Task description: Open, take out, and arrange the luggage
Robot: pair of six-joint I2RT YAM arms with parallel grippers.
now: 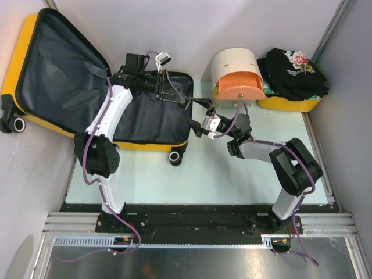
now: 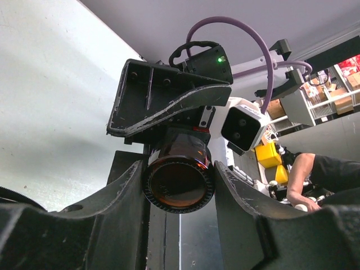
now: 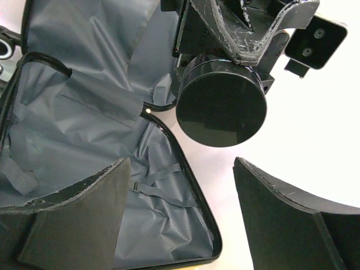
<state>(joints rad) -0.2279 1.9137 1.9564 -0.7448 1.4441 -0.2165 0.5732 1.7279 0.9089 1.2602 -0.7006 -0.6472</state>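
Note:
The yellow luggage (image 1: pixel 152 142) lies open on the table's left. Its lid (image 1: pixel 58 64) leans against the left wall, and the grey lining (image 3: pixel 84 112) shows. My left gripper (image 1: pixel 170 88) hangs over the suitcase's right end, shut on a brown glass bottle (image 2: pixel 179 180). Its fingers (image 2: pixel 129 191) press both sides of the bottle. In the right wrist view the bottle's dark round end (image 3: pixel 220 107) faces the camera, above the suitcase rim. My right gripper (image 3: pixel 181 163) is open and empty, just short of the bottle. It also shows in the top view (image 1: pixel 195 106).
A cream-and-orange drawer cabinet (image 1: pixel 235 72) stands at the back, right of the suitcase. A yellow bin (image 1: pixel 288 104) with dark clothes (image 1: pixel 293 75) sits in the back right corner. Walls close in on the left, back and right.

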